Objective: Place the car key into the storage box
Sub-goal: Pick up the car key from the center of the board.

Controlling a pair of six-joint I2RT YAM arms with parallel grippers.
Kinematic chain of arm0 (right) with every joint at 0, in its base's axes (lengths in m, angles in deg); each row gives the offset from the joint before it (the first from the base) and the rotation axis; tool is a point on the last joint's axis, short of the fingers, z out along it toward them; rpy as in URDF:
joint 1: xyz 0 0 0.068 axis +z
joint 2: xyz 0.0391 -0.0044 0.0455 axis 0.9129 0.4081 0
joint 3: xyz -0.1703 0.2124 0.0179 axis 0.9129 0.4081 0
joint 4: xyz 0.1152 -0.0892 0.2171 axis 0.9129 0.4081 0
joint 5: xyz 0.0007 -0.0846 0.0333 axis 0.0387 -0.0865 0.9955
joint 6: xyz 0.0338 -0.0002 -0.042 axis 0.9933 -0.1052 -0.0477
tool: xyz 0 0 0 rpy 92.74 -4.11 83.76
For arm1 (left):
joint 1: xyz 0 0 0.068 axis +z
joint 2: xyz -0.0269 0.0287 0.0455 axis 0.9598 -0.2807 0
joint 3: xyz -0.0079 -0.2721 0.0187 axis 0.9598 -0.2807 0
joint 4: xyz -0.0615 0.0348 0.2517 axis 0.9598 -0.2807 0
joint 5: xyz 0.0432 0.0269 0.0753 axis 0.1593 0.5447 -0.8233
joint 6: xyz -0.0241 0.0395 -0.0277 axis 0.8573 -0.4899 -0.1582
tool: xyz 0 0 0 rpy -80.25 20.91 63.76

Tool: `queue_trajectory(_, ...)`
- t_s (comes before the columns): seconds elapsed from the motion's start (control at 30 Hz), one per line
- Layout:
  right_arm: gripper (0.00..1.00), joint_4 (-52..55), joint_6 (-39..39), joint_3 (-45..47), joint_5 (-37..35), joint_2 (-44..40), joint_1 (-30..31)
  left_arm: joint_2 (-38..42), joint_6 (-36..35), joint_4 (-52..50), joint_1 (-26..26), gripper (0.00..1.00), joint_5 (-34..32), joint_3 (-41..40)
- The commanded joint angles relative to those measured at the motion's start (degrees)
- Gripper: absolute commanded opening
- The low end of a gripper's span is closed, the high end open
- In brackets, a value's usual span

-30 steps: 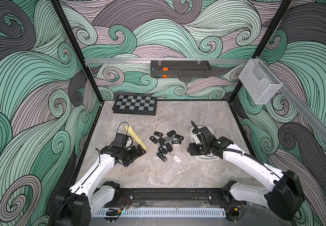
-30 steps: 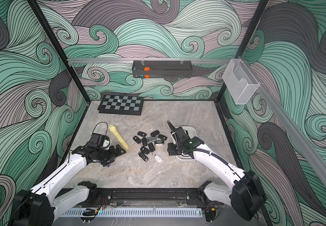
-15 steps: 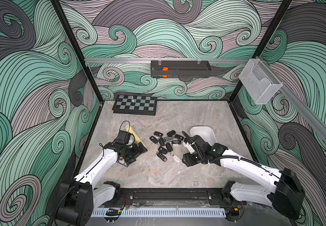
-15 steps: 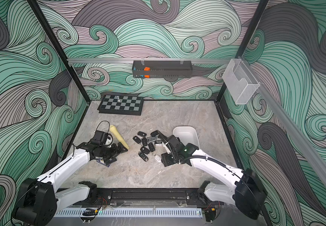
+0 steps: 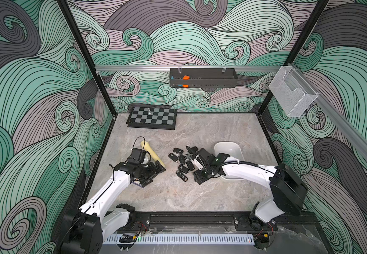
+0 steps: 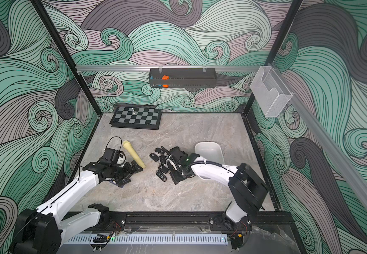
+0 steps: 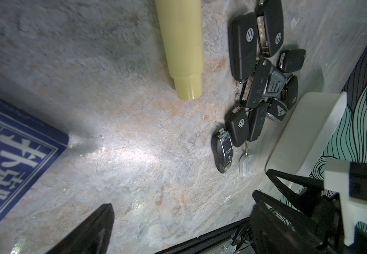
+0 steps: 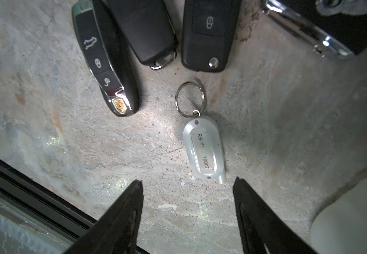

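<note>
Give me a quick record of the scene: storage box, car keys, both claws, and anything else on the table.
Storage box: white, no key seen in its visible part
Car keys: black pile on the table, beside the box
Right claw: open, empty, by clear key tag
Left claw: open, empty, by blue printed box
Other: yellow cylinder, chessboard

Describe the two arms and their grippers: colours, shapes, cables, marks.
The left arm and right arm have white links and bulky black joints. The left gripper and right gripper are black, with tapering ribbed fingers. A thin black cable loops above the left wrist; a corrugated black hose runs along the right arm, near a small green light.
</note>
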Motion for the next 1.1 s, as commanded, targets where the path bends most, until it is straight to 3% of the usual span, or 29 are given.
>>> queue_trajectory(0.0, 0.66, 0.79, -2.62, -1.8, -2.51, 2.21, 0.38, 1.05, 0.33, -1.74, -0.45, 0.98, -1.31, -0.17)
queue_trajectory(0.53, 0.63, 1.29, -4.02, -2.46, -5.35, 8.71, 2.44, -0.7, -0.56, -1.96, -0.43, 0.98, -1.35, 1.03)
queue_trajectory(1.07, 0.4, 1.39, -4.33, -1.5, -6.85, 8.93, 3.04, -0.22, -0.9, -3.06, -0.44, 0.98, -1.79, 1.1)
